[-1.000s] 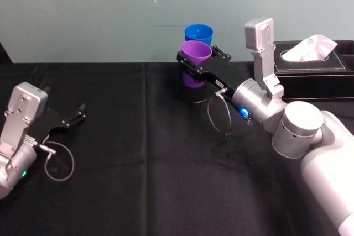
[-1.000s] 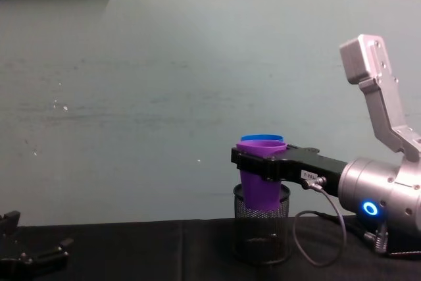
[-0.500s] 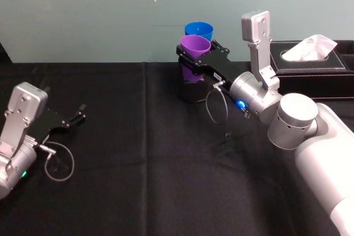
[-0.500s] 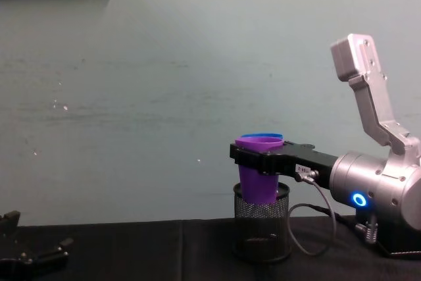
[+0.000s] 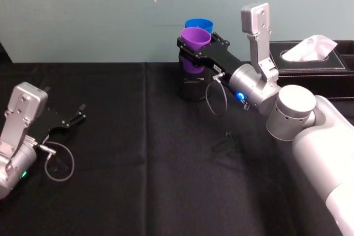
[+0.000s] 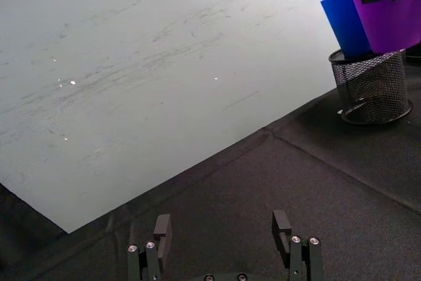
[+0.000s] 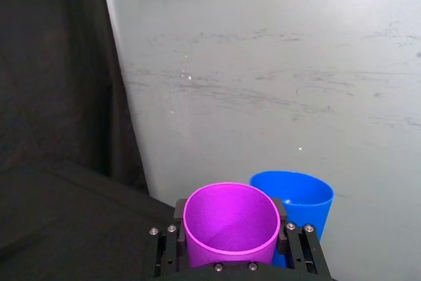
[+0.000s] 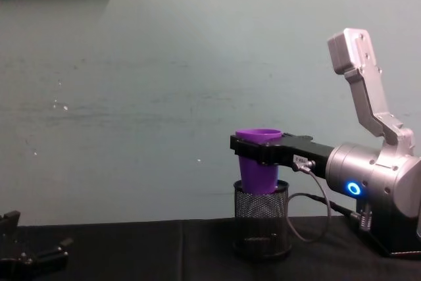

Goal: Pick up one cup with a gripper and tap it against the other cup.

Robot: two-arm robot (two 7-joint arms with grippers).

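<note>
Now R gripper (image 7: 231, 233) fingers (image 7: 295, 245) grip purple cup (image 5: 196, 37) over mesh holder (image 8: 262, 219), beside blue cup (image 5: 199, 24)

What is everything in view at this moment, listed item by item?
purple cup: one, purple, held upright at the far middle of the table, its base dipping into the mesh holder
blue cup: one, bright blue, close behind the purple cup, seemingly standing in the holder
mesh holder: one, black, on the table below both cups
tissue box: one, black with a white tissue, far right of the table
tablecloth: one, black, covering the table
wall: pale blue-green, behind the table
right gripper: one, black on a silver arm, jaws shut around the purple cup
left gripper: one, black, low at the table's left, jaws open and holding nothing
</note>
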